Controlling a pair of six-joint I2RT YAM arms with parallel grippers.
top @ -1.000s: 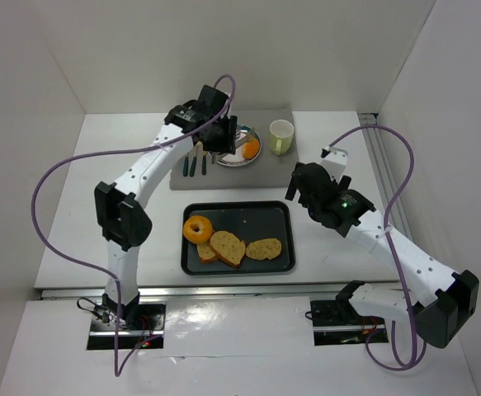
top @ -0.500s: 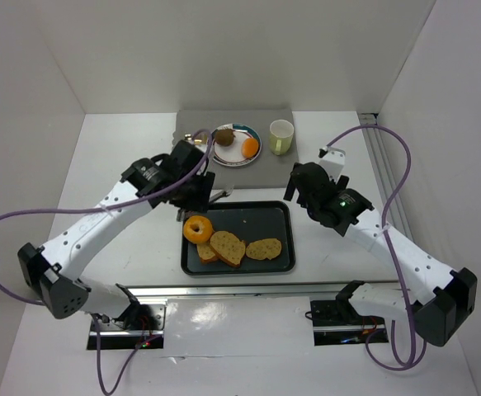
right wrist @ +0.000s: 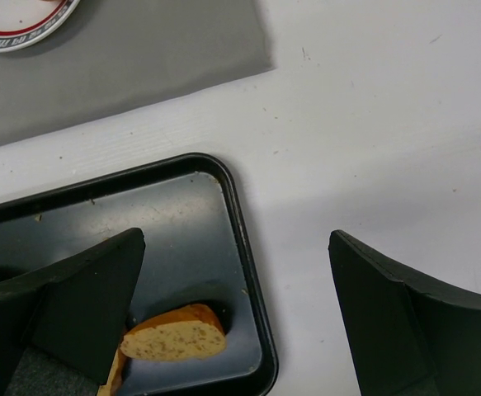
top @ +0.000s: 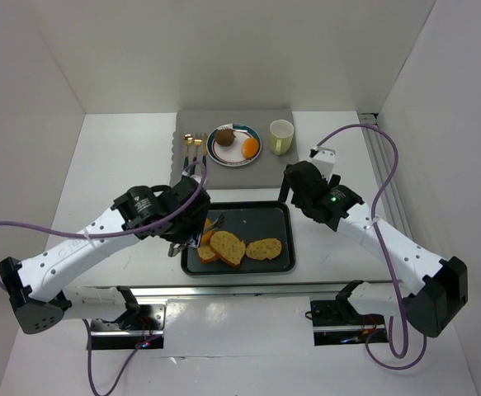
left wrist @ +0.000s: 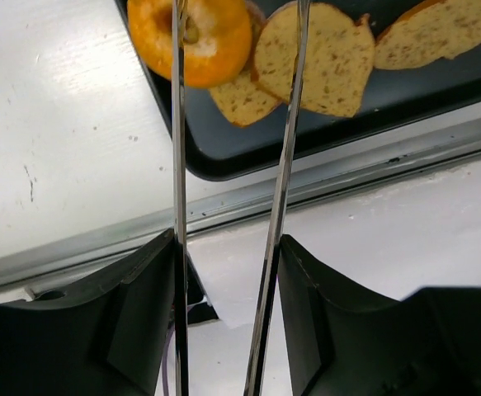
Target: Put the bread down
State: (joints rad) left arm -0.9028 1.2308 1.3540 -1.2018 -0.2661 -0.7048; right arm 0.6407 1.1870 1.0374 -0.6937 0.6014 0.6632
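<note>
while the left gripper [left wrist: 226, 239] is clenched on the tongs [left wrist: 176, 148], the doughnut [left wrist: 215, 41] at the tray's [left wrist: 223, 161] 10 o'clock should be pinched gently across its ring; the right gripper [right wrist: 237, 239] is released.

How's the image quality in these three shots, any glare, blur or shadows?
Top view: evenly lit, glare on the shiny strip along the near edge. Left wrist view: the doughnut is sharp, the tongs glint, the near black fingers look soft. Right wrist view: a shadow edge crosses the table, and the dark fingers at the sides are blurred.
</note>
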